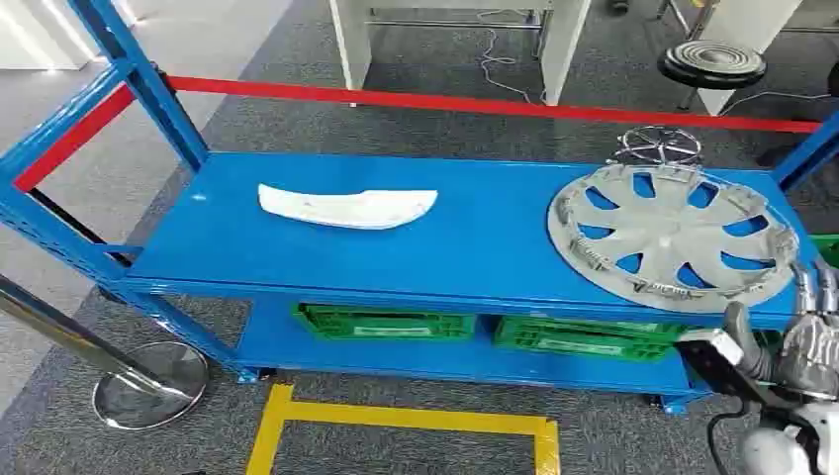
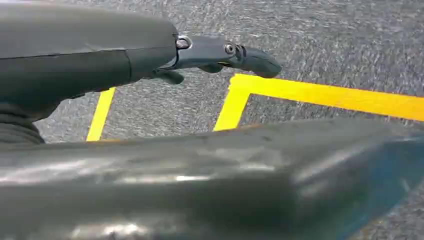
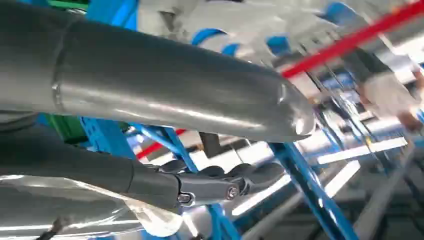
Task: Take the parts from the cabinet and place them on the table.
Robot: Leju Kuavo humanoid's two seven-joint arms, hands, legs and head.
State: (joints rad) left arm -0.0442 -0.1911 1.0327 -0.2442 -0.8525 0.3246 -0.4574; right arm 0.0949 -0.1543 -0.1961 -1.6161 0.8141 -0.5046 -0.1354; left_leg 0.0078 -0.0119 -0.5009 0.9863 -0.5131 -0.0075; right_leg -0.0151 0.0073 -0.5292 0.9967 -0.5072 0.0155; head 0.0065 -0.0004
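Nearest in the head view, the right hand (image 1: 813,332) rises at the lower right corner, just in front of the front edge of the blue cabinet (image 1: 416,252). Its fingers point up toward the rim of the silver wheel cover (image 1: 673,236); whether they touch that rim or grip anything cannot be told from here. In the right wrist view the fingers (image 3: 250,175) lie stretched out with nothing visible between them, blue shelf posts and a red bar blurred behind.

The left hand (image 2: 220,55) hangs over grey carpet (image 2: 325,40) marked with yellow tape (image 2: 320,95); its fingers are extended and hold nothing.

On the floor before the cabinet lies a yellow tape outline, and to the left stands a chrome post base (image 1: 148,386).

On the lower shelf sit two green crates (image 1: 386,322), side by side; their contents are hidden by the top shelf.

On the top shelf the wheel cover lies at the right end, its near edge overhanging the front lip a little. Behind it, beyond the shelf's back edge and not on the shelf, is a spoked chrome ring. Well apart to the left lies a white curved trim piece (image 1: 346,208), flat on the blue surface.

A red rail (image 1: 495,104) crosses the back of the cabinet. Beyond it stand white table legs (image 1: 351,45) and a black stool (image 1: 712,64).
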